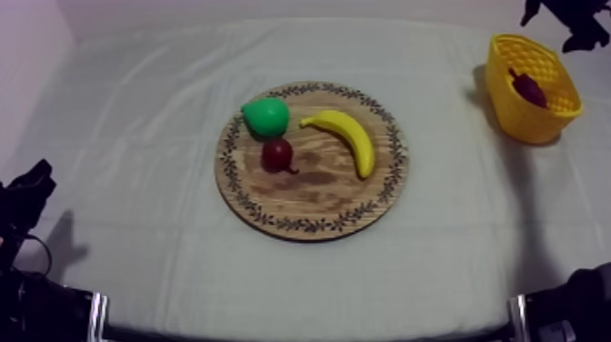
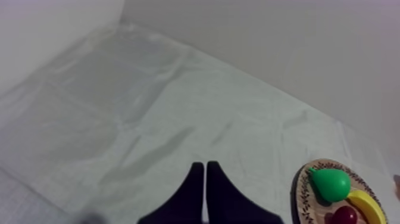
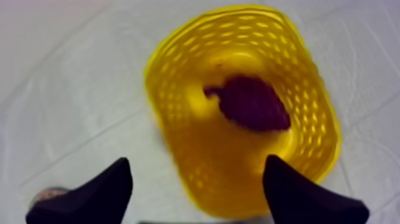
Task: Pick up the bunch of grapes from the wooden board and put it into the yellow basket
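Bunch of grapes (image 3: pixel 250 102), seemingly, inside yellow basket (image 3: pixel 174 95)

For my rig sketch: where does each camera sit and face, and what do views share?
Top view: overhead, slanting down on wooden board, yellow basket; arms at edges.
Left wrist: left arm, across the cloth; left jaws shut.
Right wrist: right arm, down into basket; right jaws open.
Shared: grapes, in top and right wrist.

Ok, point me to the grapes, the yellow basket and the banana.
bunch of grapes (image 3: pixel 250 104), right wrist view, middle of the cluster.
yellow basket (image 1: pixel 520 118), top view, its outer front wall.
banana (image 1: pixel 350 135), top view, middle of its curve.
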Motion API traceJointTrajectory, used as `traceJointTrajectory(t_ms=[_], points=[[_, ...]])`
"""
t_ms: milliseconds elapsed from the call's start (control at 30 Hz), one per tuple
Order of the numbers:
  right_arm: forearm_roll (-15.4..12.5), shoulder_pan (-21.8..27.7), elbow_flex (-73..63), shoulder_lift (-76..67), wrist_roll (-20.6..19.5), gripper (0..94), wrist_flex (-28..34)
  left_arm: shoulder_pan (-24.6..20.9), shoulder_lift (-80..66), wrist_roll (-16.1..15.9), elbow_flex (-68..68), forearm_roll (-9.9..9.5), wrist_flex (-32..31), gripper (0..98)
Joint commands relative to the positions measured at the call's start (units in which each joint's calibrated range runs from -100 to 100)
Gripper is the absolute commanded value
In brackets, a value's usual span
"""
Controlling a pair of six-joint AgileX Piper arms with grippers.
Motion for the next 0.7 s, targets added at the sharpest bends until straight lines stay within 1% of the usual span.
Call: traceJointTrajectory(t_ms=[0,100,233,400,500,667], points=[[-0.43,-0.38,3.82,-8.24,1.01,56.7,-0.25,-0.03,0.05,0.01,0.0,0.01,-0.01,0.1],[-1.61,-0.96,7.79,-15.65,2.67,50.2,-0.54,-0.03,0.05,0.01,0.0,0.01,-0.01,0.1],[-2.55,-2.62,12.82,-25.11,4.68,34.7,-0.63,-0.03,0.05,0.01,0.0,0.01,-0.01,0.1],[-2.75,-4.82,19.37,-36.28,5.43,18.3,-1.01,-0.03,0.05,0.01,0.0,0.01,-0.01,0.1],[-2.13,-6.39,24.82,-43.8,5.17,13.7,-3.11,-0.03,0.05,0.01,0.0,0.01,-0.01,0.1],[-0.05,-9.9,37.16,-57.68,3.66,9.7,-9.4,-0.03,0.05,0.01,0.0,0.01,-0.01,0.1]])
